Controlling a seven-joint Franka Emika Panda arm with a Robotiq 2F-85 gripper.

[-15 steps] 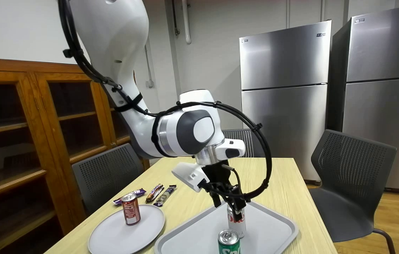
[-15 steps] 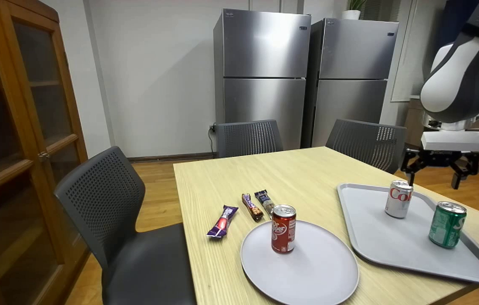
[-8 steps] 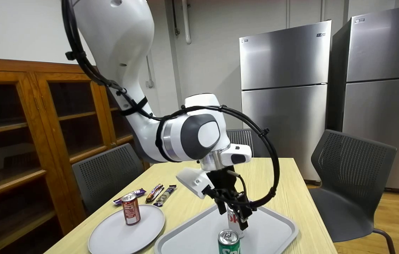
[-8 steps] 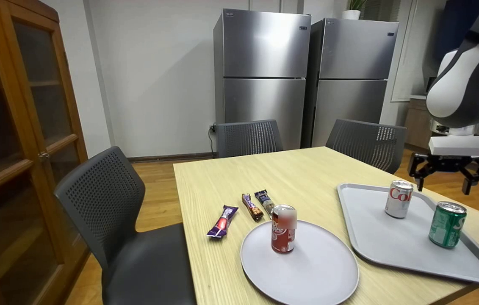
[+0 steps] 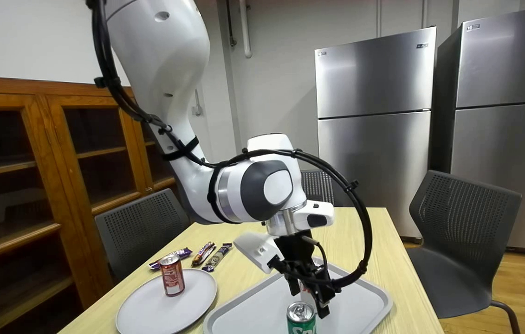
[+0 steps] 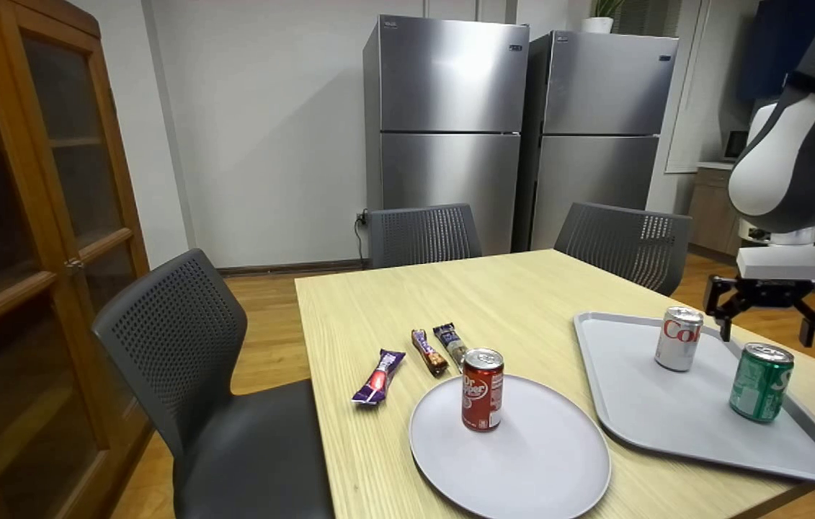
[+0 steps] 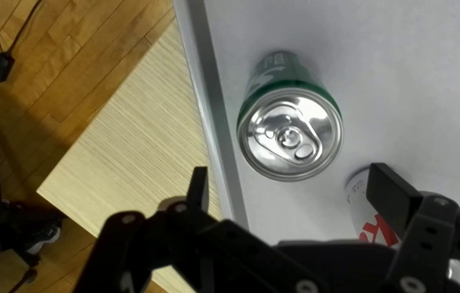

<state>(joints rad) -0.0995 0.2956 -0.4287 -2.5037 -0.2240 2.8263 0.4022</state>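
The green cylindrical metal can (image 6: 761,382) looks glossy, its round silver lid (image 7: 291,134) mirror-bright. The grey rectangular plastic-looking tray (image 6: 674,404) is smooth and matt, the pale wood-grained table (image 6: 522,303) satin, the black two-fingered gripper (image 6: 766,334) dull.

A light wood-grain table (image 6: 508,303) carries a flat, round, pale grey plate (image 6: 533,468) and, just beside it, a grey rectangular tray (image 6: 659,411) with a raised rim, which juts past the table's edge in the wrist view. Near the plate lie a slim purple-and-red wrapped bar (image 6: 380,376), a brown-and-purple wrapped bar (image 6: 429,352) and a dark blue wrapped bar (image 6: 450,342).
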